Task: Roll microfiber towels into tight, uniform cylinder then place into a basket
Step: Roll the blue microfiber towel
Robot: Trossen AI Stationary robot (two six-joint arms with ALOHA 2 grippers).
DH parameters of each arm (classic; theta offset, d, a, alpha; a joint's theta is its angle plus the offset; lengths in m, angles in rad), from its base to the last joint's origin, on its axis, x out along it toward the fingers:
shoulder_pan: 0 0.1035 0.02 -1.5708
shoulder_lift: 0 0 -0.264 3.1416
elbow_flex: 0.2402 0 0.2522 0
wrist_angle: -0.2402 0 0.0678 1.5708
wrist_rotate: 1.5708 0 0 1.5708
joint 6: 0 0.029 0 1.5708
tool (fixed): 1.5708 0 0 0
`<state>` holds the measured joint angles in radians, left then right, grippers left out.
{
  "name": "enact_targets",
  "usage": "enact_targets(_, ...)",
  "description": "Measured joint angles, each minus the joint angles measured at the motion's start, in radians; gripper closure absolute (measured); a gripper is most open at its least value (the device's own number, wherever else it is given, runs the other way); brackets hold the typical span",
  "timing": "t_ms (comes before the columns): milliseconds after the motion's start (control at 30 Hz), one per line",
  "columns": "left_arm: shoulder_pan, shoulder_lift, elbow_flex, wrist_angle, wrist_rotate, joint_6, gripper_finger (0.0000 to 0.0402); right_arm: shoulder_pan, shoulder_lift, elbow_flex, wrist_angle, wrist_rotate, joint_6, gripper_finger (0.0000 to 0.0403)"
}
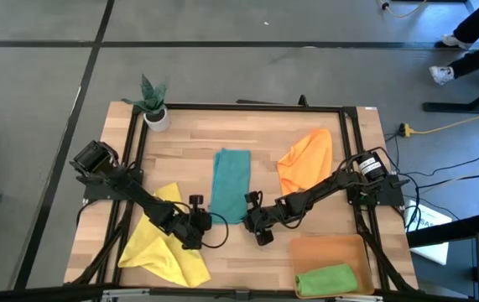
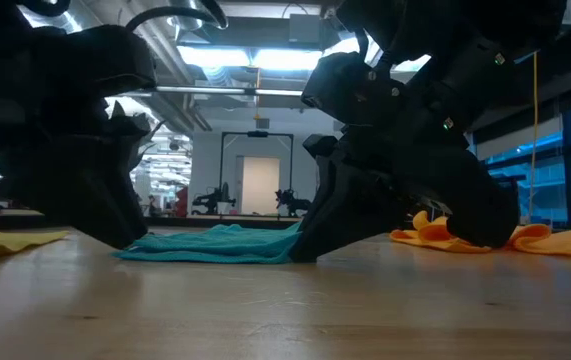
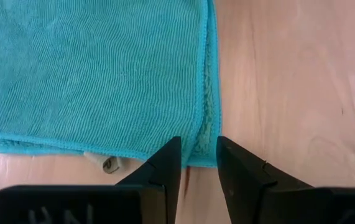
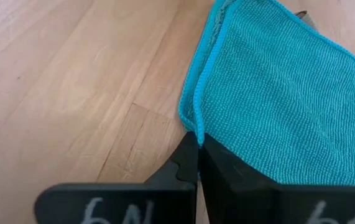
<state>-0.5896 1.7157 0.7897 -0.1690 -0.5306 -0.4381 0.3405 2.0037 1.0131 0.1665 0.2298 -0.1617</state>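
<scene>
Right gripper (image 4: 197, 138) pinches teal towel (image 4: 276, 93) corner — wrist-view only.

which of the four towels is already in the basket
The green towel, rolled up inside the orange-brown basket. The teal towel, yellow towel and orange towel all lie unrolled on the table.

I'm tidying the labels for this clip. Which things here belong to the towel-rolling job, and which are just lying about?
Part of the job:
- teal towel, flat, pinched at a near corner by the right gripper
- left gripper, open at its other near corner
- yellow towel
- orange towel
- green towel, rolled, in the basket

Just lying about:
- potted plant
</scene>
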Motion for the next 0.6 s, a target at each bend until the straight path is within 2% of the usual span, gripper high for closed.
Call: enact_targets(600,0.003,0.000,-0.016,0.029,0.033,-0.028,0.0311,0.000,0.000,0.000,0.000,0.001,0.000,0.0393)
